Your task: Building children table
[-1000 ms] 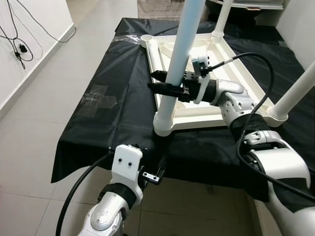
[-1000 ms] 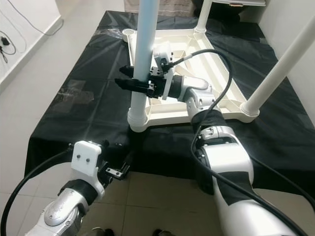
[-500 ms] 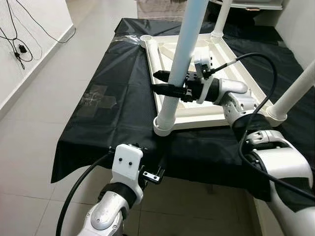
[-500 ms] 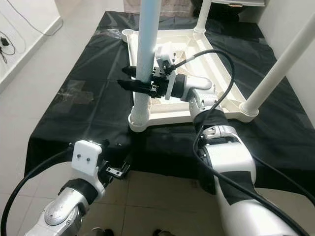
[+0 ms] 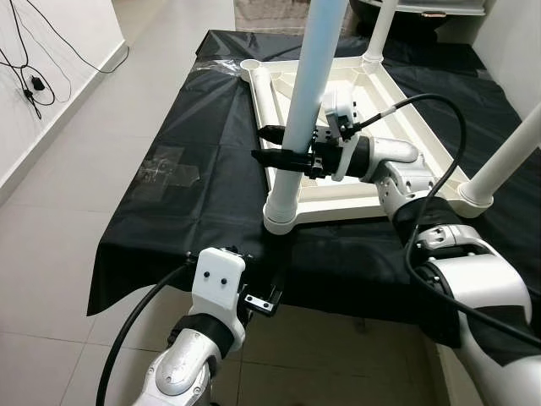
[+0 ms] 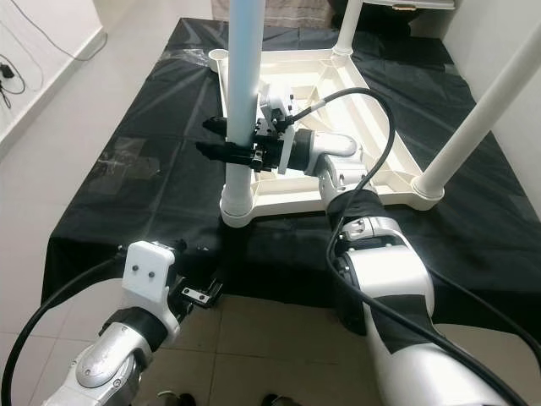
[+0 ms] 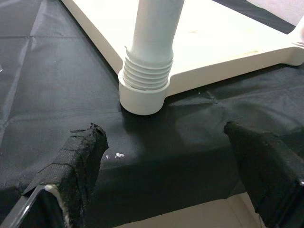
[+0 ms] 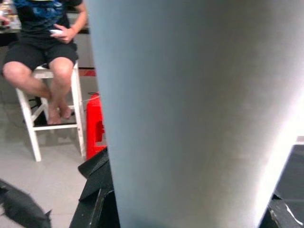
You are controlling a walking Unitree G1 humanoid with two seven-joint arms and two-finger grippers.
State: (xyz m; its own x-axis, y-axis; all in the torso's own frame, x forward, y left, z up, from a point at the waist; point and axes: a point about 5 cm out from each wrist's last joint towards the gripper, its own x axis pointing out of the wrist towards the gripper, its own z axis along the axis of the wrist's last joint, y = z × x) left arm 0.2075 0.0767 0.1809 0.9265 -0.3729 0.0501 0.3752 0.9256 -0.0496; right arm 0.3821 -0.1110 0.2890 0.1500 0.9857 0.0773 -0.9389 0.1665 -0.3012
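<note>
**Right claw clamped on the near table leg**

Here the right claw (image 5: 283, 145) has its two long black fingers closed around the tall white plastic tube leg (image 5: 306, 93), one finger on each side of it, at about mid-height of the visible tube. The leg stands upright in the round socket (image 5: 280, 213) at the near-left corner of the upturned white plastic tabletop (image 5: 363, 93), and the left wrist view shows its ribbed lower end (image 7: 146, 71) seated in that collar. The silver right arm (image 5: 397, 169) reaches in from the right across the tabletop's ribbed underside, with a black cable (image 5: 439, 101) looping above it.

The tabletop lies upside down on a black plastic sheet (image 5: 203, 144) spread over a work table. A second white leg (image 5: 507, 161) rises from the near-right corner and a third (image 5: 379, 30) from the far-right corner; the far-left socket (image 5: 251, 65) holds no leg.

The left claw (image 7: 166, 190) hangs low at the near edge of the sheet, its fabric-wrapped fingers (image 7: 80, 156) spread wide apart and holding nothing, pointed toward the foot of the gripped leg.

In the right wrist view, past the pale tube, a person (image 8: 42, 33) sits on a white stool (image 8: 33, 118) beside a red object (image 8: 96, 123).
</note>
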